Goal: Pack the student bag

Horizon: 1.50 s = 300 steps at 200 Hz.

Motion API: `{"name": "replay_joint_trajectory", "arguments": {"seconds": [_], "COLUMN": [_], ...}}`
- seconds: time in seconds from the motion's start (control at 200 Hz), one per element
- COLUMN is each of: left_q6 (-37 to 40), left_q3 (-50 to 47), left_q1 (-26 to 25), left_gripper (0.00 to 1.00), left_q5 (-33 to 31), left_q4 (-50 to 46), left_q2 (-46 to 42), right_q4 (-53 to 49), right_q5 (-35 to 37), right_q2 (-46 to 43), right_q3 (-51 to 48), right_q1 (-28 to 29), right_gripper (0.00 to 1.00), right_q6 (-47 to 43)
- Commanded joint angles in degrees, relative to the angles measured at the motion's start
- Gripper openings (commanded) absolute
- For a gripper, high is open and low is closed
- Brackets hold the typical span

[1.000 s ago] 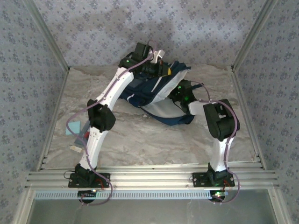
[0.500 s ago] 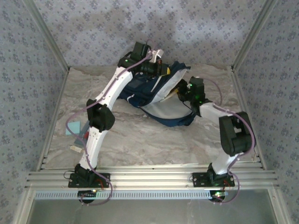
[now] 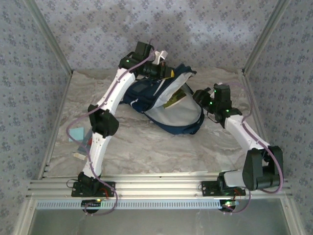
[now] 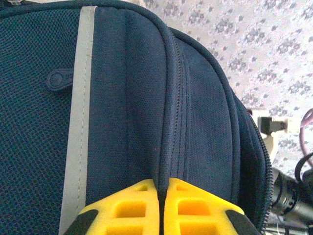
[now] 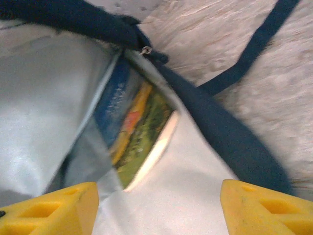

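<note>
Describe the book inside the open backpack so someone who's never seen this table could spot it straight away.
Find the navy backpack at the far middle of the marble-look table, its top edge pinched by the left gripper. In its open mouth, against the pale lining, lies a thin book. It is the one colourful thing there: blue, yellow and green cover, white page edge.

The book (image 5: pixel 141 131) is partly hidden by the lining of the bag (image 5: pixel 44 93), its cover too blurred to read. The left gripper (image 4: pixel 161 205) has its pads cut off by the left wrist view's bottom edge. At the left of the table (image 3: pixel 146 147), a blue flat thing (image 3: pixel 78 133) and a white scrap (image 3: pixel 79 155) are too small to identify.
</note>
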Motion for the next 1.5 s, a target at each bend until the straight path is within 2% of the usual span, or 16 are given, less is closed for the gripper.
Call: {"name": "replay_joint_trajectory", "arguments": {"seconds": [0.0, 0.075, 0.175, 0.195, 0.235, 0.25, 0.27, 0.455, 0.59, 0.75, 0.899, 1.104, 1.179, 1.289, 1.434, 1.494], "left_q6": [4.14, 4.74, 3.63, 3.44, 2.94, 2.78, 2.46, -5.80, -13.56, -22.02, -24.66, -27.24, -27.20, -26.66, -25.42, -24.55], "left_q3": [-3.60, -7.70, -15.19, -16.91, -20.24, -21.57, -23.19, -45.64, -62.01, -76.17, -78.31, -79.02, -79.03, -78.71, -76.25, -74.24], "left_q1": [-1.77, -2.35, -2.38, -2.22, -2.12, -2.00, -1.75, 2.77, 7.59, 11.12, 11.22, 10.30, 10.02, 10.10, 10.44, 10.69], "left_gripper": [0.09, 0.24, 0.61, 0.73, 0.78, 0.85, 0.88, 0.89, 0.89, 0.89, 0.89, 0.88, 0.87, 0.87, 0.86, 0.86], "left_q5": [2.99, 1.93, 0.95, 0.61, -0.57, -1.17, -1.90, -11.87, -20.93, -23.14, -24.94, -24.17, -24.32, -24.84, -24.69, -24.45], "left_q4": [-0.19, 0.33, 3.85, 4.73, 6.32, 6.85, 7.68, 18.25, 25.15, 36.41, 40.54, 47.09, 47.82, 48.12, 47.21, 46.26], "left_q2": [-5.34, -7.11, -11.13, -12.11, -14.27, -15.00, -16.12, -27.82, -34.44, -36.21, -33.51, -30.06, -29.31, -27.98, -24.83, -23.28], "right_q4": [-6.68, -7.00, -6.58, -6.69, -7.05, -7.24, -7.36, -6.12, -9.95, -8.83, -6.93, -0.94, 1.05, 0.14, 0.80, 0.33], "right_q5": [1.01, -1.56, -2.85, -2.86, -2.85, -2.86, -2.93, -4.54, 0.93, 4.84, -0.91, -10.36, -12.47, -11.75, -12.46, -13.55], "right_q2": [2.96, 6.12, 8.59, 8.92, 9.54, 9.80, 10.03, 10.23, 7.83, 2.31, 5.19, 17.31, 20.74, 24.26, 25.47, 25.19], "right_q3": [1.21, 1.78, 1.52, 1.56, 1.82, 1.97, 1.96, 0.30, -0.06, -2.28, 1.99, 8.49, 9.53, 10.38, 8.27, 7.23], "right_q1": [-1.60, -2.06, -2.14, -2.21, -2.68, -2.85, -3.15, -4.78, -4.81, -5.93, -6.98, -6.76, -6.16, -5.70, -4.95, -3.59], "right_gripper": [0.68, 0.67, 0.66, 0.66, 0.66, 0.66, 0.66, 0.64, 0.62, 0.66, 0.70, 0.70, 0.66, 0.51, 0.33, 0.29], "right_q6": [-10.33, -12.52, -13.87, -14.10, -14.54, -14.52, -14.63, -14.06, -14.18, -14.04, -15.23, -13.97, -12.91, -11.36, -10.31, -10.13]}}
